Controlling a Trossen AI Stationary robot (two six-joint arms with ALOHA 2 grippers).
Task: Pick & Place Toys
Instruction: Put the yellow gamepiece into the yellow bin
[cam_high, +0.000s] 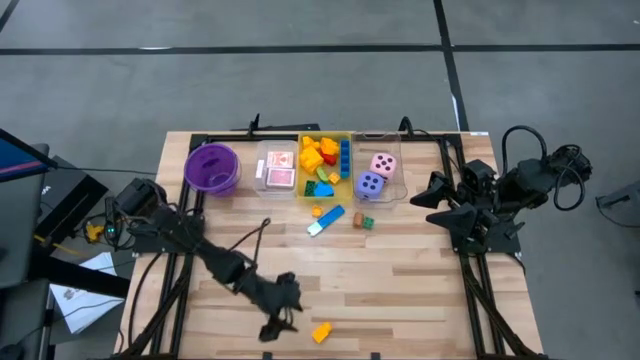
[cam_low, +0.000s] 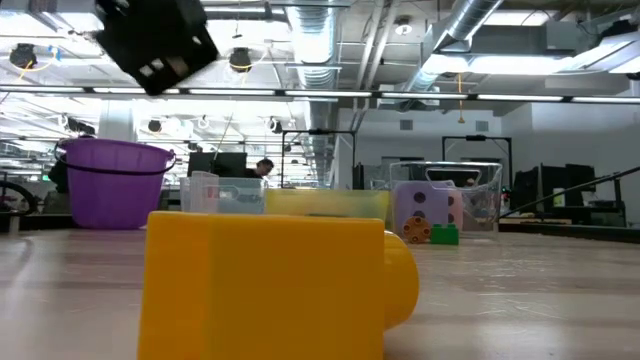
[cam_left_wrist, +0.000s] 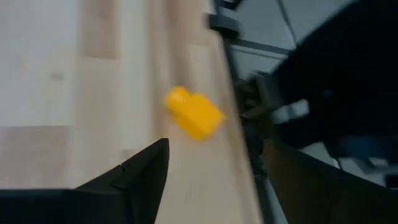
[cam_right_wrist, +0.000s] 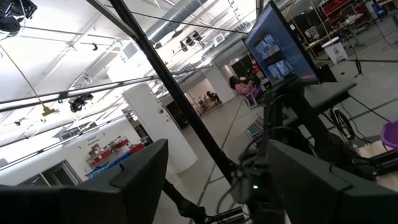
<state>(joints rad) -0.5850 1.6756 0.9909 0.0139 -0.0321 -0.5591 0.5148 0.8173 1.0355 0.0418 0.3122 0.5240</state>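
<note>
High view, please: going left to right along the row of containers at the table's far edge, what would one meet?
Purple bowl → clear bin with playing cards → yellow bin of building blocks → clear bin holding the pink die and purple die.

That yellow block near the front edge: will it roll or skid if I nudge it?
The yellow block looks hard, boxy plastic resting flat, so rolling seems unlikely. It probably weighs little and may skid on the smooth table. Being near the edge, a push could drop it.

Even bright overhead light, soft shadows on tabletop (cam_high: 400, 270). Low view: ceiling strip glare upper frame, near yellow block (cam_low: 270, 285) blurred. Left wrist view motion-smeared throughout.
</note>
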